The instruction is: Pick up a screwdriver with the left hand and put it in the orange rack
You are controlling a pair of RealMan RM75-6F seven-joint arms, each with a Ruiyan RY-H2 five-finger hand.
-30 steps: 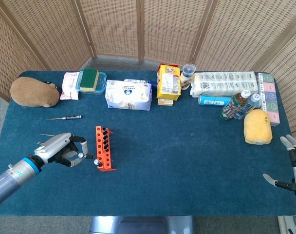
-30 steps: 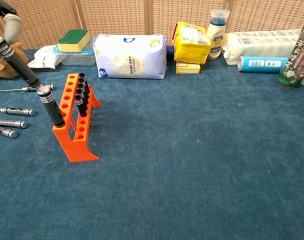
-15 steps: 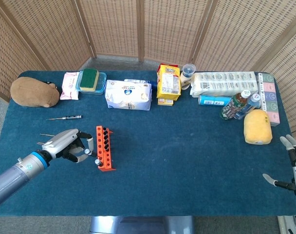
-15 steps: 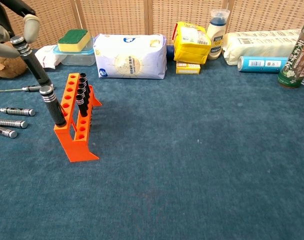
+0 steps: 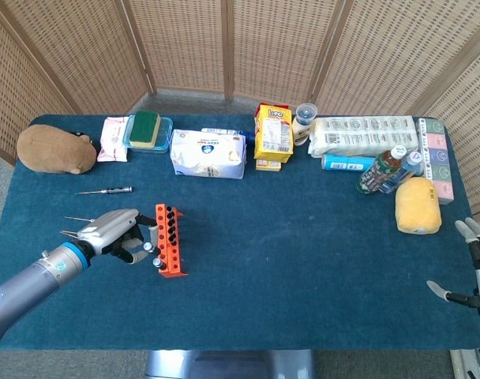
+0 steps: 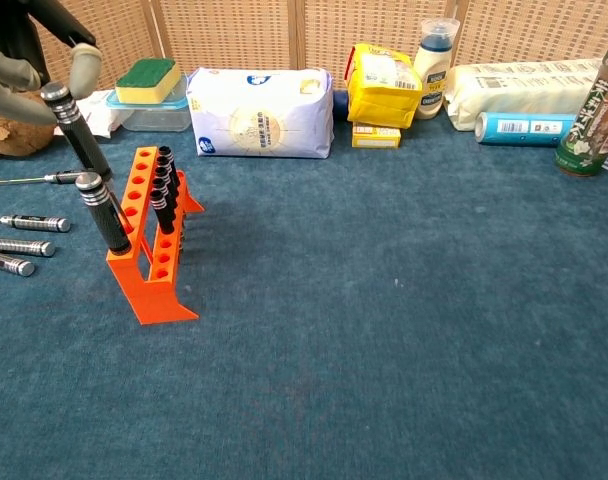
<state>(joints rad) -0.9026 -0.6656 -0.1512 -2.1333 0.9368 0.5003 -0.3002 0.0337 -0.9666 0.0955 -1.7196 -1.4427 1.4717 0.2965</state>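
**Inspector A:** Over the last second the left hand (image 5: 114, 234) moved in toward the orange rack (image 5: 168, 239), edging the already held screwdriver (image 6: 82, 142) slightly closer to the rack's near end.

**Inspector B:** Grip?

**Inspector A:** Fingertips pinched the handle top; shaft tilted, tip by a hole, apparently not yet seated. Another driver (image 6: 104, 212) already stood alongside. The right hand (image 5: 470, 268) rested spread, holding nothing.
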